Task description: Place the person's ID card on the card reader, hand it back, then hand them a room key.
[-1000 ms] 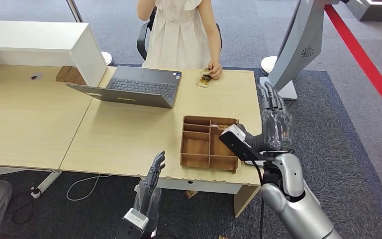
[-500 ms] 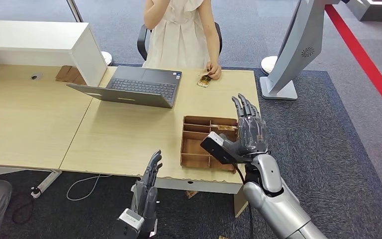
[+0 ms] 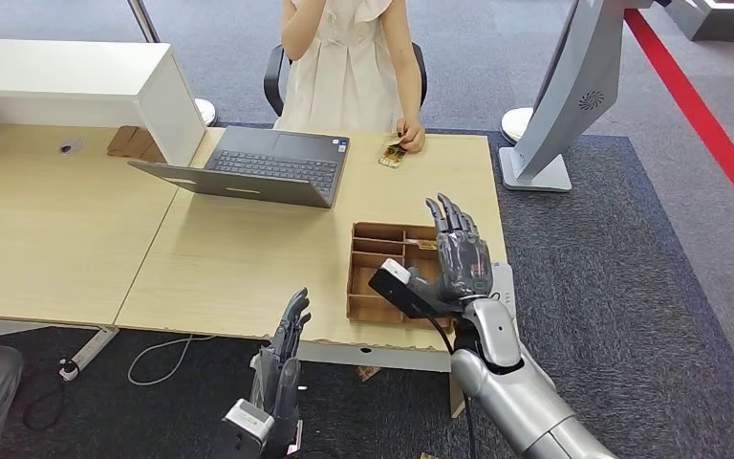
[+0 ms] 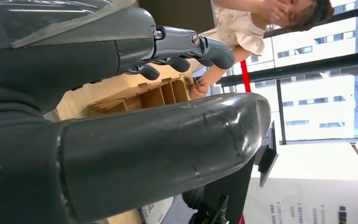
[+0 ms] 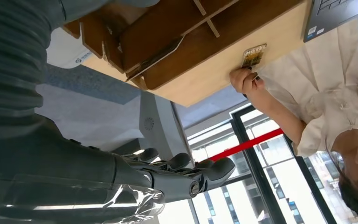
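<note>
While person's hand (image 3: 411,137) pins card (image 3: 394,151), right hand (image 3: 459,258) empty

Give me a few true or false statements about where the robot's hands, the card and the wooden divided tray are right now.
1. The robot's right hand is raised above the brown wooden divided tray, holding nothing. True.
2. The small patterned card lies inside the tray. False: it lies on the light wooden desk at its far edge, under the fingers of the person in the cream dress.
3. The robot's left hand rests on the grey open laptop. False: it hangs below the desk's near edge.
4. The laptop sits left of the tray. True.
</note>
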`<state>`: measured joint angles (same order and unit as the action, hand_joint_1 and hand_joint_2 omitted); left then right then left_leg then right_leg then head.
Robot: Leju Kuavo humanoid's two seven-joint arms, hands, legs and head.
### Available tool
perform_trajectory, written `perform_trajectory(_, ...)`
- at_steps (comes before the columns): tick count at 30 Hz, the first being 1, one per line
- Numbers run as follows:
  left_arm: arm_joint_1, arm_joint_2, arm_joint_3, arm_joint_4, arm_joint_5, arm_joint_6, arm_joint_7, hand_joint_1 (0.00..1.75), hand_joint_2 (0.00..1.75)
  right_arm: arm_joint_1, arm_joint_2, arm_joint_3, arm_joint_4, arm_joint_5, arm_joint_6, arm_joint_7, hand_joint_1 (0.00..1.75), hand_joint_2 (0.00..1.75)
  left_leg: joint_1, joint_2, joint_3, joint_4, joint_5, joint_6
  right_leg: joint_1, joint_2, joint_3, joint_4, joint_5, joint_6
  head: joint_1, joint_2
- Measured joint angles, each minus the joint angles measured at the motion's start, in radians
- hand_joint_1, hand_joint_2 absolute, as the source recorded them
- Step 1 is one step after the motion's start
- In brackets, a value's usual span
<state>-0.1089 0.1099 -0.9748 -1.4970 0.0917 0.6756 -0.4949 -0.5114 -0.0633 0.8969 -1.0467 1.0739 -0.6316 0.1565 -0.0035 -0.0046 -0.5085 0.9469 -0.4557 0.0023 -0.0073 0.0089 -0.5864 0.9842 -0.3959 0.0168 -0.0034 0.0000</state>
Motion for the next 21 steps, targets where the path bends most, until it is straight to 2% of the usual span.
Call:
perform_trajectory(15, -0.013, -0.013, 0.0, 0.031, 0.024, -0.003, -0.032, 0.0, 0.0, -0.025, 0.032, 0.023, 0.104, 0.106, -0.047, 0.027, 0.0, 1.75, 0.0, 0.0, 0.0, 0.0, 0.0, 0.0, 0.0, 0.0, 0.0, 0.0, 0.0, 0.0, 0.0, 0.0)
perform_trajectory(21, -0.016, -0.017, 0.0, 0.04, 0.032, -0.002, -0.039, 0.0, 0.0, -0.037, 0.037, 0.024, 0.132, 0.276, -0.059, 0.098, 0.0, 1.75, 0.0, 0.0, 0.0, 0.0, 0.0, 0.0, 0.0, 0.0, 0.0, 0.0, 0.0, 0.0, 0.0, 0.0)
